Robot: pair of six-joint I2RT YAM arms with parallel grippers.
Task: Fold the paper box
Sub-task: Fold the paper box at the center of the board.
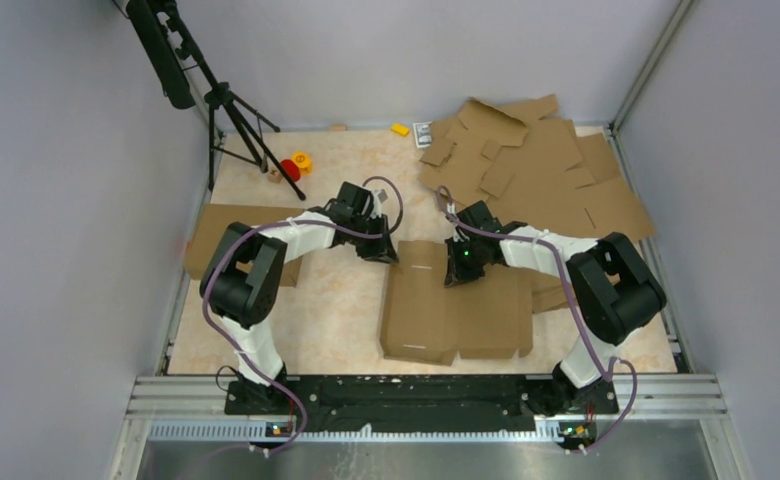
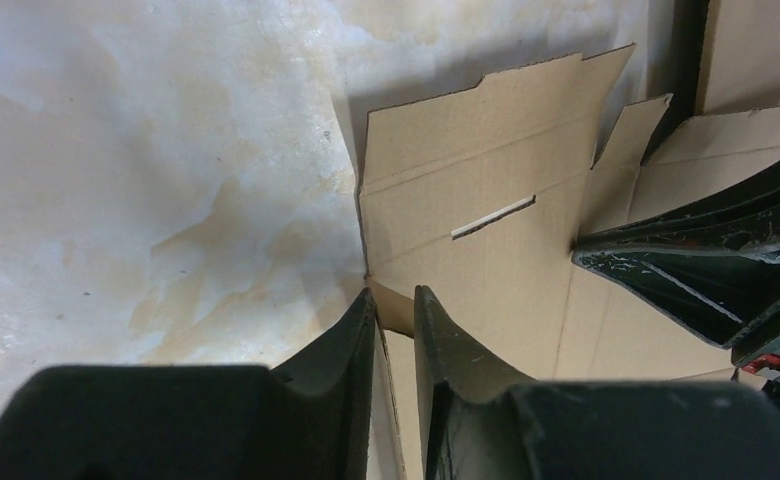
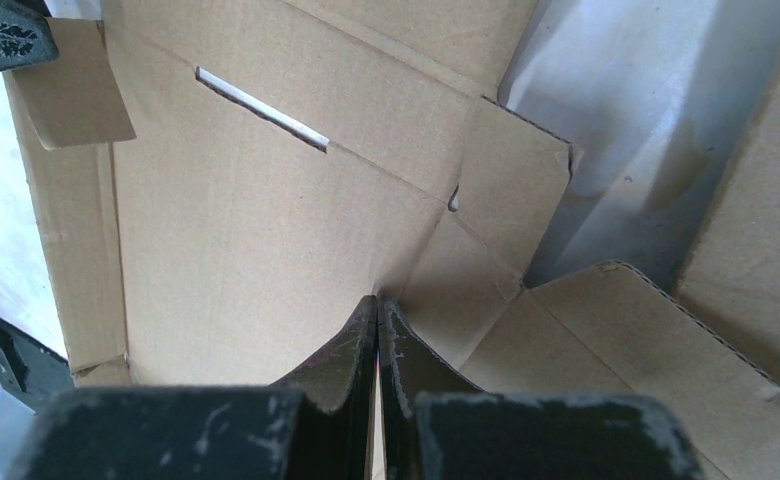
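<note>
The paper box (image 1: 451, 310), a plain brown corrugated cardboard blank with flaps and slots, lies mostly flat on the mottled beige bench (image 1: 336, 310) between the arms. The right pincer (image 3: 378, 300), closed and empty, presses its tip on a crease junction near the far edge. The left pincer (image 2: 394, 295) straddles a far-left corner flap with only a narrow gap; I cannot tell whether it pinches. The step looks like raising the first wall, and the next move calls for a firm hold, then a lift about the crease.

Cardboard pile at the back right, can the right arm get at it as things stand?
Probably yes: the cardboard pile lies just beyond the right end effector with nothing between, though it is shut, tips on the paper box.
</note>
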